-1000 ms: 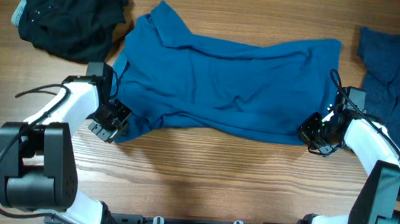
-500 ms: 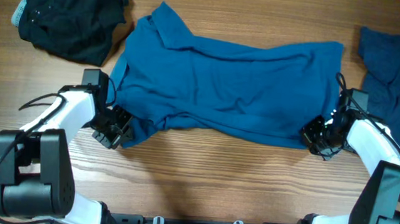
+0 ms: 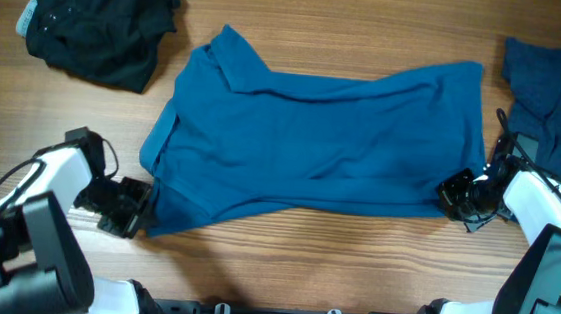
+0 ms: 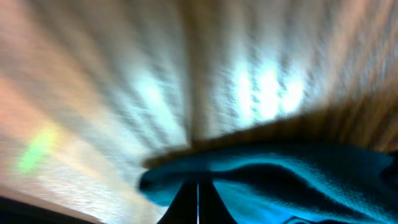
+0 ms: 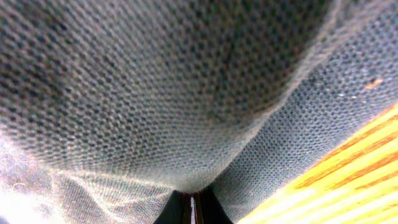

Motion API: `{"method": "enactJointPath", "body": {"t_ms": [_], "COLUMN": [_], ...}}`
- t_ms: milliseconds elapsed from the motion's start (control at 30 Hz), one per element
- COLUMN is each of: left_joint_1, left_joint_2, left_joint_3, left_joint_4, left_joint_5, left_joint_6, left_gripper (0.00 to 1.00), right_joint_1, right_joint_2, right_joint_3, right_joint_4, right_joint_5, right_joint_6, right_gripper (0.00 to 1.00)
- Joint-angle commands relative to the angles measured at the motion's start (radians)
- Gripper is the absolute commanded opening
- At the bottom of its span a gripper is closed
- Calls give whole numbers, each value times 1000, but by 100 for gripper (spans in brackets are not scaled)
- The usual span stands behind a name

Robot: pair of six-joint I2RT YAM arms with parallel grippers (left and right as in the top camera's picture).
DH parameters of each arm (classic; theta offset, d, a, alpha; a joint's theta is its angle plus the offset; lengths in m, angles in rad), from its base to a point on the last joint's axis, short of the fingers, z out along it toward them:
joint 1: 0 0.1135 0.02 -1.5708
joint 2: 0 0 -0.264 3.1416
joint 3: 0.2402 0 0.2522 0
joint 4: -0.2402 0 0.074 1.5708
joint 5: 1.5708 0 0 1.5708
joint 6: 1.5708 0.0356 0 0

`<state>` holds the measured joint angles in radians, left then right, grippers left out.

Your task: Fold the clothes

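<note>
A blue polo shirt lies spread across the middle of the wooden table, collar at the upper left. My left gripper is shut on the shirt's lower left corner, which shows as blue cloth between the fingers in the left wrist view. My right gripper is shut on the shirt's lower right corner. The right wrist view is filled with the cloth pinched at the fingertips.
A black garment is heaped at the far left. A dark blue garment lies at the right edge. Bare wood runs along the front of the table.
Both grippers have pulled outward and toward the front. The left went left, the right went right, and the shirt's lower edge is stretched wider and flatter.
</note>
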<state>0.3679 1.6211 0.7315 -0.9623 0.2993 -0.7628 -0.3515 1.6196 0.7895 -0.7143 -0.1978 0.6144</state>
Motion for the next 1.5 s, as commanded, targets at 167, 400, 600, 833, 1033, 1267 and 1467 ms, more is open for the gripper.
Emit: {"method": "enactJointPath", "body": {"t_ms": [167,400,600,833,1033,1267,1467], "left_joint_1": [41,41,40,40,40,45,127], "left_joint_2": [-186,-248,-291,-365,-378,-378,-378], "left_joint_3": [-11,58,153,158,158,158,158], "left_joint_4": [-41,-97,-161,-145,-134,-106,-89], "left_joint_5": [-137,-149,-170,-138,-111,-54,-60], "left_joint_6": [22,23,27,111,157,208,118], "left_gripper": [4,4,4,4,34,100,100], "right_joint_1": [-8,42,76,178,468,927,1151], "right_joint_2": [43,37,-38,-122,-126,-125,-119], "right_joint_3": [3,87,238,274,274,274,274], "right_joint_4": [8,-53,-166,-169,-145,42,66], "right_joint_5": [109,127,120,-417,-488,-251,116], "right_joint_6": [-65,-64,-102,-420,-476,-322,-355], "right_gripper": [4,4,4,14,58,80,84]}}
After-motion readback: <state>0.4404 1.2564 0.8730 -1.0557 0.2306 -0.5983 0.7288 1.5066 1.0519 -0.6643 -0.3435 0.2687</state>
